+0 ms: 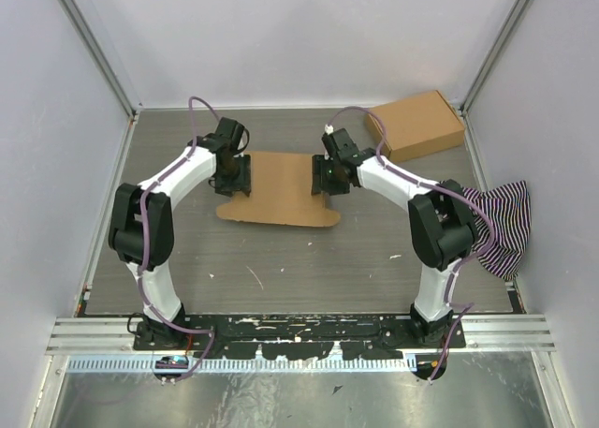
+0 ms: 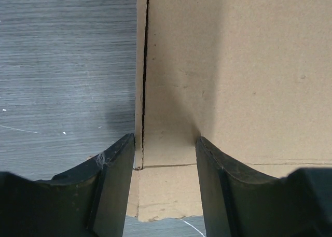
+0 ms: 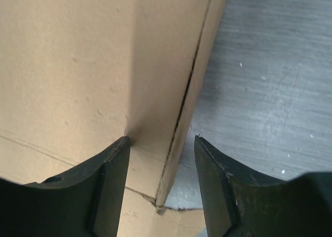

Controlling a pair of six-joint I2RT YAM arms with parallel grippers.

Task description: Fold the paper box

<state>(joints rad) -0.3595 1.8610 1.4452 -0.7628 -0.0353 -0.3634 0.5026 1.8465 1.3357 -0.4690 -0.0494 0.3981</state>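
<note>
Top external view showed the paper box (image 1: 279, 189) lying in the middle of the table (image 1: 309, 259), with the left gripper (image 1: 236, 175) at its left edge and the right gripper (image 1: 325, 175) at its right edge. Left wrist view: its fingers (image 2: 116, 180) stood apart over a slit side flap. Right wrist view: its fingers (image 3: 111, 185) were likewise apart, straddling the box's edge.
</note>
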